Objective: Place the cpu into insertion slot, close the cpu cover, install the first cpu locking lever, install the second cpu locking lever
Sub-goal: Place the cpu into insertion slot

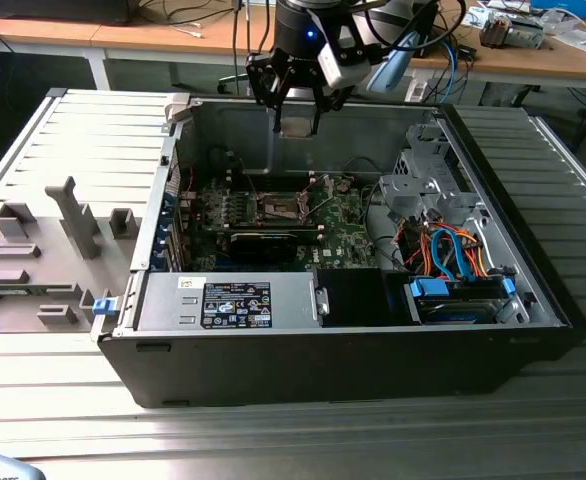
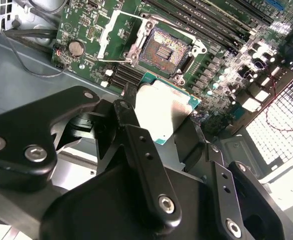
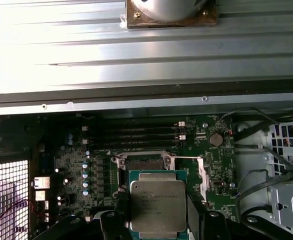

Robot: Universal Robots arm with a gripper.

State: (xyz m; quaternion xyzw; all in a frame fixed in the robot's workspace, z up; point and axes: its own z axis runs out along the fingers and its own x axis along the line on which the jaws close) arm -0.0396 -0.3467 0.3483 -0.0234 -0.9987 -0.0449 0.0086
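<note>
Above one slot [image 2: 167, 51], one cpu [image 2: 162, 106], seemingly gripped

The tabletop [image 1: 273, 440] is a silvery metal surface of long ribbed slats, which also shows in the first wrist view [image 3: 136, 50]. In the exterior view an open black computer case [image 1: 303, 370] lies on its side at the centre, taking up most of the surface from 12 to 6 o'clock. At 9 o'clock, just beside the case, a flat grey rack [image 1: 48, 265] with upright holders rests on the slats. At 7 o'clock a pale rounded object [image 1: 3, 468] sits at the frame's edge, cut off.
</note>
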